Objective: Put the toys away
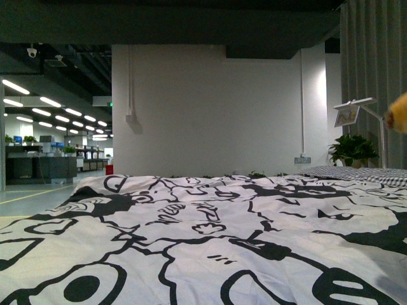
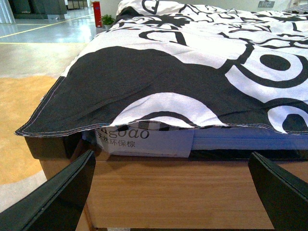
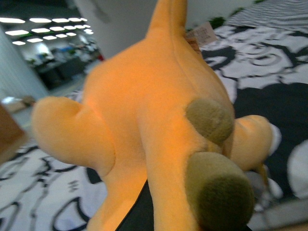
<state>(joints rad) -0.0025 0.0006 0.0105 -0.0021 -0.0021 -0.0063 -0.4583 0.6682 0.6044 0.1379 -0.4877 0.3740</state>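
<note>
Orange-yellow plush toy (image 3: 144, 110) clamped in right gripper (image 3: 138, 214), left gripper (image 2: 168, 190) spread wide, empty, mattress label (image 2: 144, 142) reading "goao", "环保棕", under black-and-white duvet (image 2: 192, 62).

The plush toy (image 3: 144, 110) was orange-yellow, with two round olive-brown patches. The bed cover (image 1: 210, 235) had bold black cartoon outlines and blobs on white, and its near corner was mostly black. The bedding (image 1: 362, 173) by it was finely checked in grey and white. The bed frame (image 2: 183, 192) was warm light wood, the wall (image 1: 210, 108) white, the potted plant (image 1: 351, 149) green.
</note>
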